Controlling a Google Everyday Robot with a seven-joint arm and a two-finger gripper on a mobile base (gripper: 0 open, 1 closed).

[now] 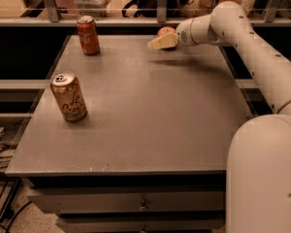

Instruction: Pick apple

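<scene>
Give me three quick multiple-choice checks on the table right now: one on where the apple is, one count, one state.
1. Where is the apple?
A) at the far edge of the table, right at the pincer
B) at the near front edge
C) in the middle of the table

2. How many drink cans are on the table?
A) one
B) two
C) three

3. How does the tan can stand?
A) on its side
B) upright
C) upside down

Answers:
1 A: the apple shows just behind the pincer, at the table's far edge.
2 B: the red can is at the far left and the tan can at the near left.
3 B: its top with the pull tab faces up.
</scene>
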